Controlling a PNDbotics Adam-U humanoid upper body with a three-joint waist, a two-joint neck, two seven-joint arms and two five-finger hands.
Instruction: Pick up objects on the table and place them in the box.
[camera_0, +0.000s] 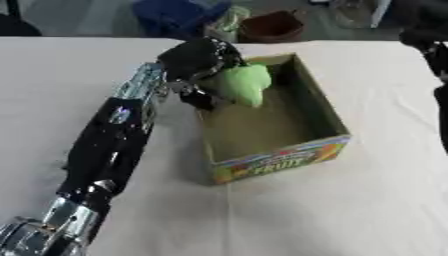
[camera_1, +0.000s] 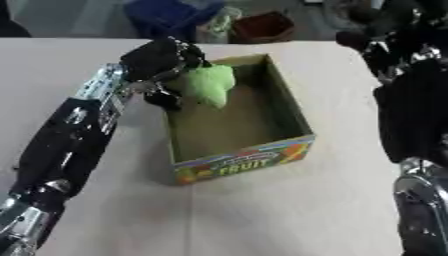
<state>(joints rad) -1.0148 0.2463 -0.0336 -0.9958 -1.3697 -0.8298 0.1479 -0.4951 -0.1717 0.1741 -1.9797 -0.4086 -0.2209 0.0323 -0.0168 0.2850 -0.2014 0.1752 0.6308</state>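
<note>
An open cardboard box (camera_0: 325, 111) with a colourful "FRUIT" front stands in the middle of the white table (camera_0: 332, 215). My left hand (camera_0: 198, 60) is at the box's far left rim, fingers curled round a light green soft object (camera_0: 241, 83). That green object hangs over the inside of the box near its far end, above the brown floor. My right arm rises along the right edge, and its hand (camera_1: 385, 36) shows dark near the upper right, away from the box.
Beyond the table's far edge stand a blue bin (camera_0: 175, 15), a pale green item (camera_0: 229, 20) and a brown pot (camera_0: 271, 26). Bare white tabletop lies left, right and in front of the box.
</note>
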